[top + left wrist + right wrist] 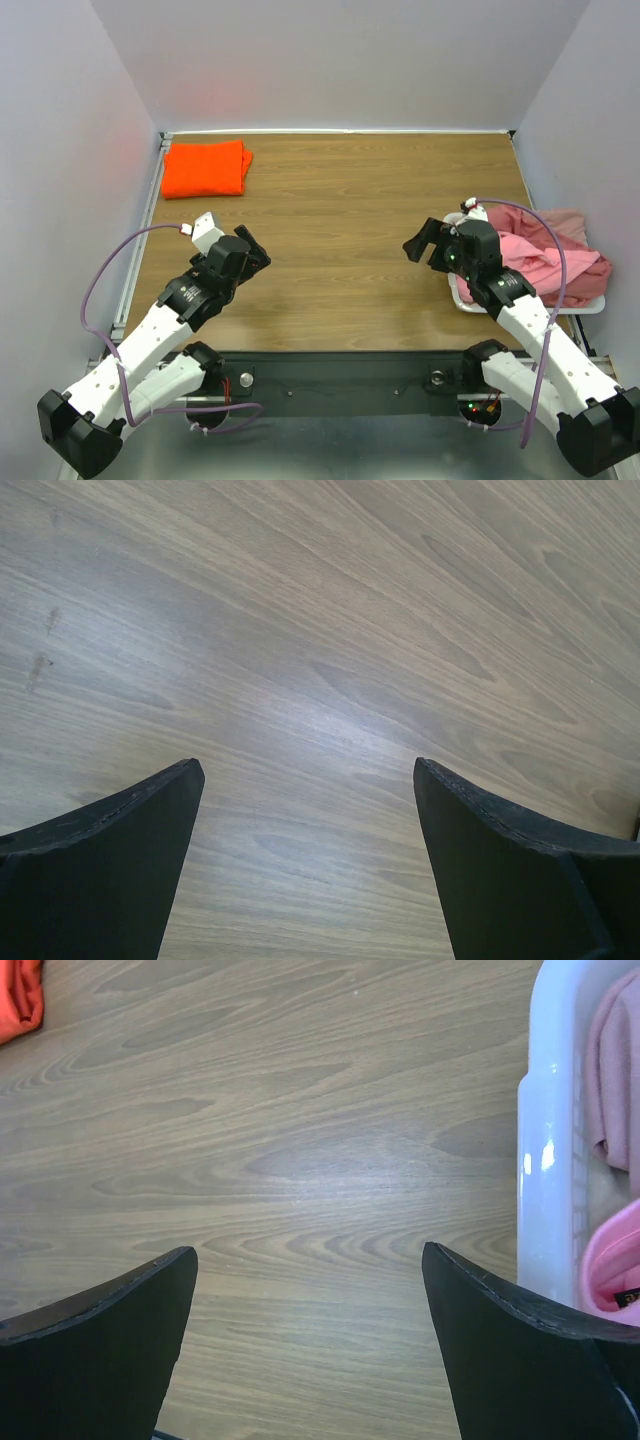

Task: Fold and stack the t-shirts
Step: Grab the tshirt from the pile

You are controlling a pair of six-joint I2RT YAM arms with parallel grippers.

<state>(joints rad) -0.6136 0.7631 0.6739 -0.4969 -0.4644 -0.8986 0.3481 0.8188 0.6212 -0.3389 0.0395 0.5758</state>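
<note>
- I see the left fingers (256,250) at lower left of the top view, spread wide with nothing between them. Their wrist view shows only bare wood of the desk (340,200) below.
- The right fingers (424,240) are right of centre, also wide apart and holding nothing. They hover over bare desk just beside the left wall of the white tray (470,298).
- The orange t-shirt (206,168) lies folded in the upper left corner of the desk, well apart from both arms. A sliver of it shows at upper left in the right wrist view.
- The pink t-shirts (545,255) are heaped unfolded in the tray at the right edge of the frame. A dusty rose one is toward the back and a brighter pink one toward the front.
- The right arm's purple cable (556,250) arcs across the heap.
</note>
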